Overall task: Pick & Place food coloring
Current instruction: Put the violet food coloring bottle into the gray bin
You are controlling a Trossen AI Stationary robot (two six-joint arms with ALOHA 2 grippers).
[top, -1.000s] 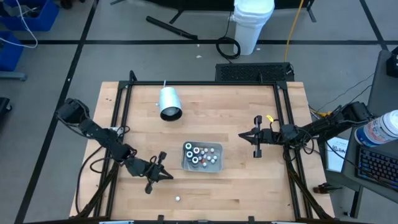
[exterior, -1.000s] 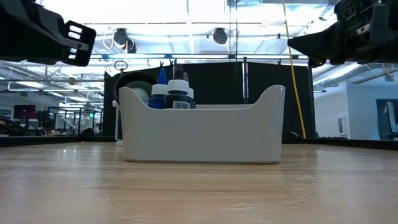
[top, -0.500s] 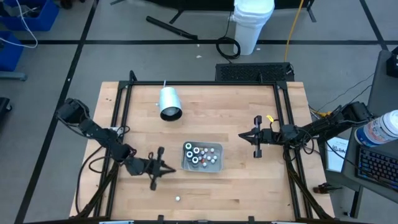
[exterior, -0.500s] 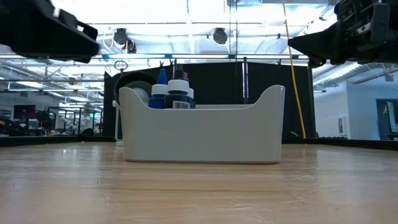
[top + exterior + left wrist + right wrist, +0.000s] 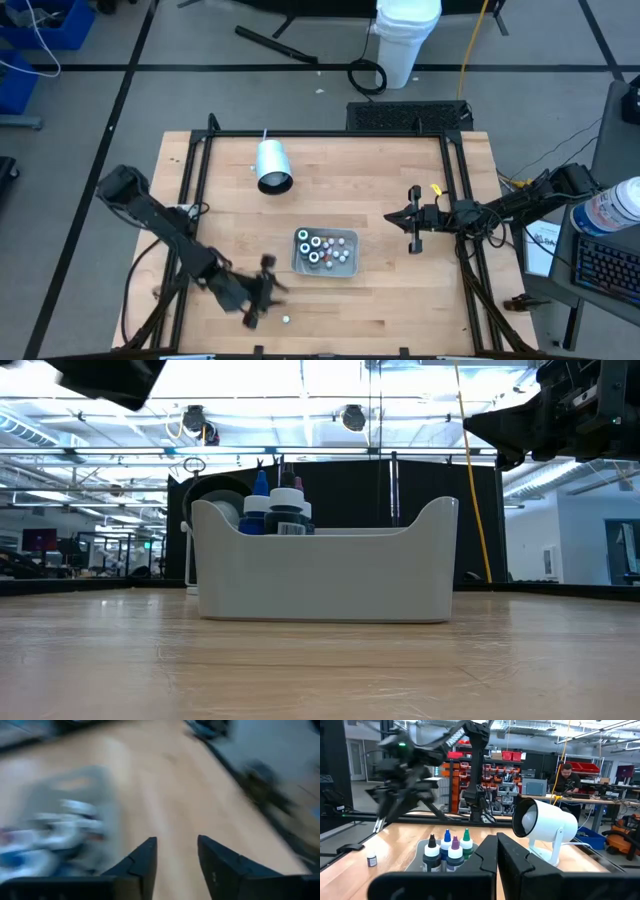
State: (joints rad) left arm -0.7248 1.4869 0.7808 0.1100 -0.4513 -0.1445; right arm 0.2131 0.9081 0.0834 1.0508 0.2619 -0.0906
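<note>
Several small food coloring bottles (image 5: 322,249) with coloured tops stand upright in a grey tray (image 5: 347,236) at the table's middle; the low view shows them (image 5: 276,510) over the tray's wall (image 5: 325,575). One tiny white-capped bottle (image 5: 285,320) stands alone on the wood near the front edge, also seen in the right wrist view (image 5: 371,860). My left gripper (image 5: 262,296) hovers just left of that bottle, open (image 5: 177,854), with nothing between its fingers. My right gripper (image 5: 412,222) waits to the right of the tray, shut (image 5: 496,851).
A white lamp stands near the back edge of the table, left of centre, its mouth toward the tray. A black frame (image 5: 330,134) runs round the table. A person (image 5: 565,774) works at a bench far behind.
My left gripper has swung away from the tray's left side toward the table's near edge and risen, nearing the lone small bottle; in the low view it has climbed almost out of the picture. The bottles and tray have stayed put.
</note>
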